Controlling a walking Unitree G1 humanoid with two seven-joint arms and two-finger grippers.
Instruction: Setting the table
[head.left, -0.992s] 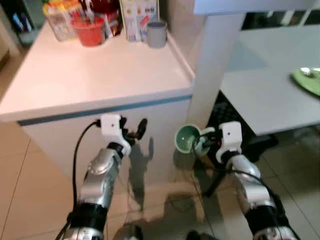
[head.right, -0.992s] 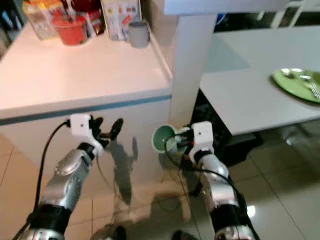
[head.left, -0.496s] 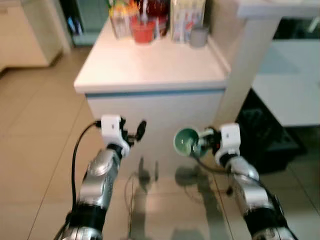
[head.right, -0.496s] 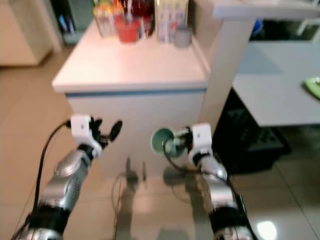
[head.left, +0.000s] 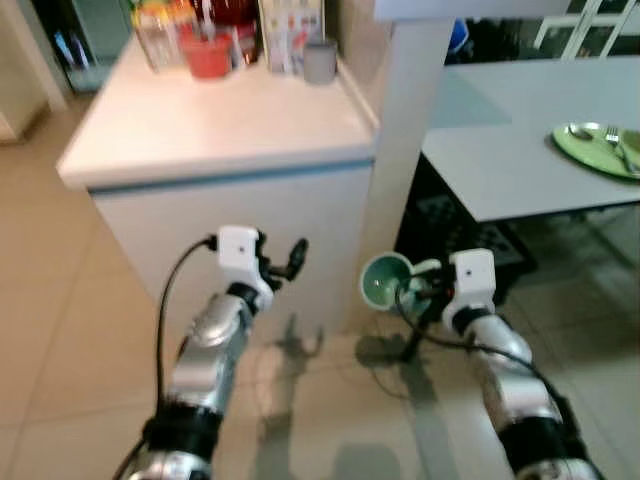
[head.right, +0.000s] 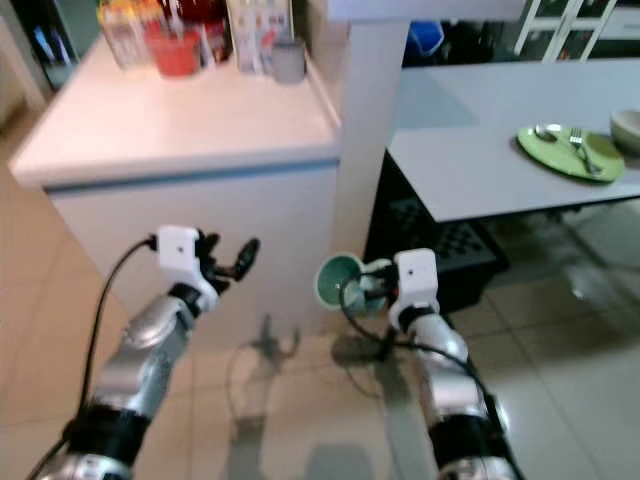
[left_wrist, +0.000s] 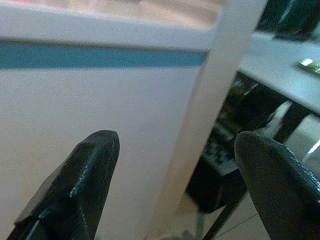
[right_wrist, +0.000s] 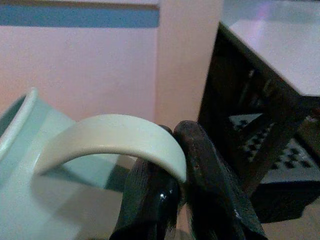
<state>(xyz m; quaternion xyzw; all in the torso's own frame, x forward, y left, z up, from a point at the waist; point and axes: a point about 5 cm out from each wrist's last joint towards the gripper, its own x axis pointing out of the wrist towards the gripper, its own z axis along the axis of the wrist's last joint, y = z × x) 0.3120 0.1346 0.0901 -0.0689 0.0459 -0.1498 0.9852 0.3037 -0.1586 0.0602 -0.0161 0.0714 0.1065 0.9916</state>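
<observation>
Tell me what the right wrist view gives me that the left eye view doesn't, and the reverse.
Right wrist view alone: the close-up grip, with the black fingers pinched on the pale handle of the green mug.

Left eye view alone: both arms, the left gripper open and empty, the counter with its red cup and grey cup, and the green plate with cutlery on the grey table.

Both: the mug held by the right gripper, the white cabinet front with its blue stripe, the pillar and the table edge.
</observation>
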